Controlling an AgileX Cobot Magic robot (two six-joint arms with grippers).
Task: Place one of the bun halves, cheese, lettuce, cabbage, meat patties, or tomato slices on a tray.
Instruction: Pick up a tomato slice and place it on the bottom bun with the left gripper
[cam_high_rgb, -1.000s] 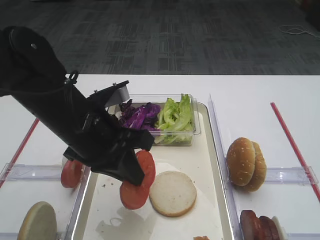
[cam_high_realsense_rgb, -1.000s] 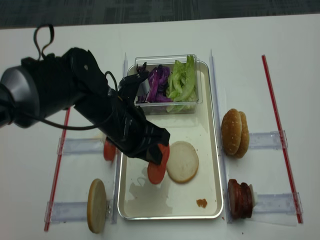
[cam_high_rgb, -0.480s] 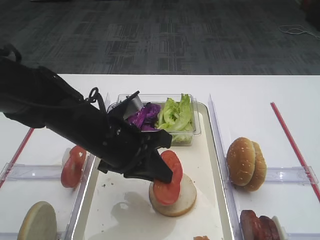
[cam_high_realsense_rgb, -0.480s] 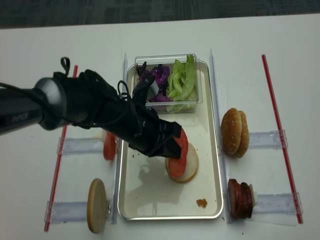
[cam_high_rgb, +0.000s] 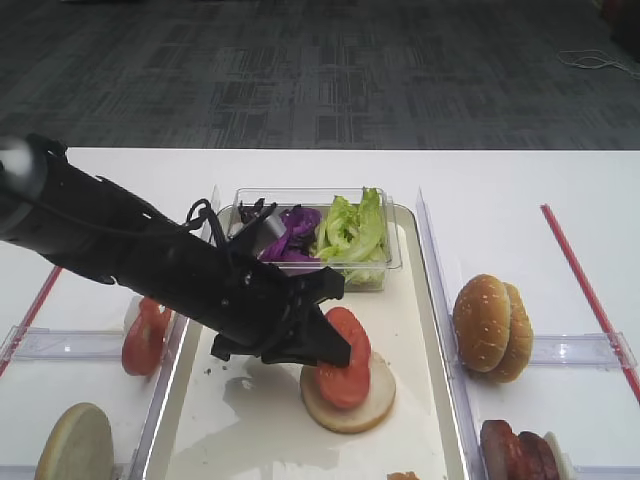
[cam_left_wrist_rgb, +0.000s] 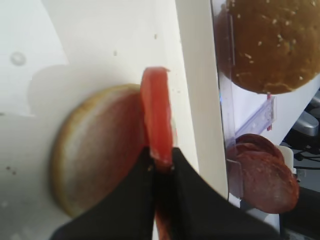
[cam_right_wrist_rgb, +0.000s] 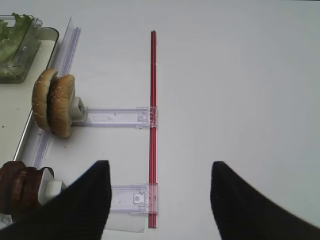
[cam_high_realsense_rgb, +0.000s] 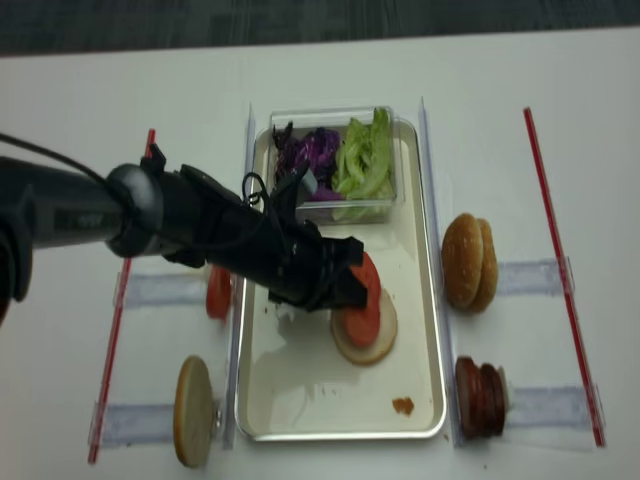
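Observation:
My left gripper (cam_high_rgb: 328, 350) is shut on a bright-red tomato slice (cam_left_wrist_rgb: 156, 117), held on edge. The slice (cam_high_rgb: 346, 358) stands over the cut face of a bun half (cam_high_rgb: 352, 402) that lies on the cream tray (cam_high_rgb: 425, 330). In the left wrist view the slice is pinched over the right part of the bun half (cam_left_wrist_rgb: 95, 150). Whether it touches the bun I cannot tell. My right gripper (cam_right_wrist_rgb: 160, 165) hangs open over bare table, holding nothing. Cheese is out of view.
A clear box at the tray's far end holds purple cabbage (cam_high_rgb: 285, 230) and lettuce (cam_high_rgb: 352, 230). Sesame buns (cam_high_rgb: 492, 327) and meat patties (cam_high_rgb: 515, 452) stand in holders to the right. More tomato slices (cam_high_rgb: 145, 335) and a bun half (cam_high_rgb: 75, 445) stand to the left. A red strip (cam_right_wrist_rgb: 153, 125) lies below my right gripper.
My left gripper has carried the tomato slice rightward from over the bare tray floor to the bun half, and has come lower. The right arm's earlier place is not shown.

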